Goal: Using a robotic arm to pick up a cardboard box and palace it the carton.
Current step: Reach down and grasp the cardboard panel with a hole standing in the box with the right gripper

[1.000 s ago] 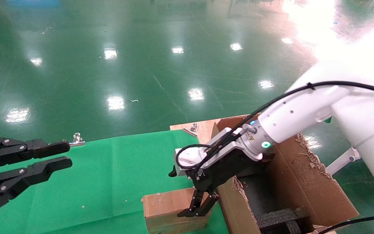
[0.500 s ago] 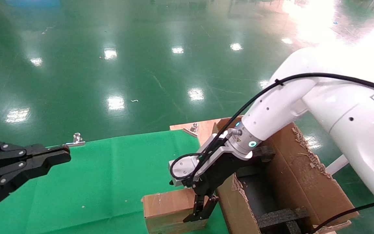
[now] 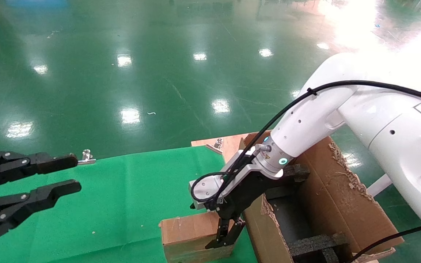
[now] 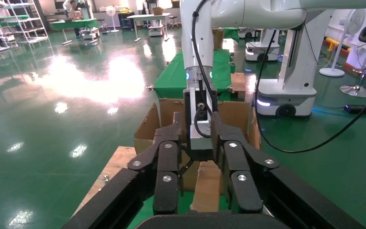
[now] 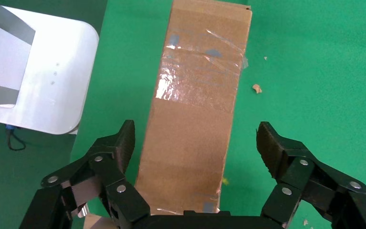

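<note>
The small brown cardboard box [image 3: 186, 237] lies on the green cloth just left of the large carton [image 3: 342, 204], whose black foam inserts show. My right gripper [image 3: 226, 238], on the white robotic arm [image 3: 305, 124], hangs over the box's right end. In the right wrist view the taped box [image 5: 195, 109] lies lengthwise between the open fingers [image 5: 124, 143] of the right gripper [image 5: 195, 143]; the jaws are not closed on it. My left gripper [image 3: 62, 173] is open and empty at the far left. The left wrist view shows its gripper [image 4: 198, 126], the box [image 4: 207, 188] and carton [image 4: 147, 126].
The green cloth [image 3: 122, 204] covers the table; a wooden board [image 3: 228, 144] and a metal clip [image 3: 86, 157] sit at its far edge. The carton's ragged near wall [image 3: 265, 226] stands right beside the box. A white robot base [image 5: 33, 76] is beside the table.
My right gripper has come down and slightly left onto the box's right end. My left gripper's fingers closed half a second ago and have opened again.
</note>
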`<control>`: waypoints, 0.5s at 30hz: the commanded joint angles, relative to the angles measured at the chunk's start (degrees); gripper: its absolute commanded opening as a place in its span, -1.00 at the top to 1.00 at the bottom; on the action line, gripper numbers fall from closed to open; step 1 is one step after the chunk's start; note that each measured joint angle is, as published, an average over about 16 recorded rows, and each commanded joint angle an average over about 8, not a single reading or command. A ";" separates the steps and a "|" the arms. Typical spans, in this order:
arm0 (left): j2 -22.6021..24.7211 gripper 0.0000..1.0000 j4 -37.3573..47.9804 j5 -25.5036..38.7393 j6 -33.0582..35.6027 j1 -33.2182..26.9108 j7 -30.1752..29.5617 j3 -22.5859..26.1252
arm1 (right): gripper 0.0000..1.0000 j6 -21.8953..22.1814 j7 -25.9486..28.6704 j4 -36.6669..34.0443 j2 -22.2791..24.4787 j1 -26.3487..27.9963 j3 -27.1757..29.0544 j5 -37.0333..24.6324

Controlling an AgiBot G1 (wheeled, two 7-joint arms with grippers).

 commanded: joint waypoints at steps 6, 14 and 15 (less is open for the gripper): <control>0.00 -1.00 0.00 0.00 0.00 0.00 0.00 0.00 | 1.00 -0.01 0.16 0.39 0.20 -0.24 0.41 -0.02; 0.00 -1.00 0.00 0.00 0.00 0.00 0.00 0.00 | 1.00 -0.05 0.28 0.66 0.34 -0.41 0.67 -0.06; 0.00 -1.00 0.00 0.00 0.00 0.00 0.00 0.00 | 1.00 -0.06 0.29 0.68 0.35 -0.42 0.69 -0.07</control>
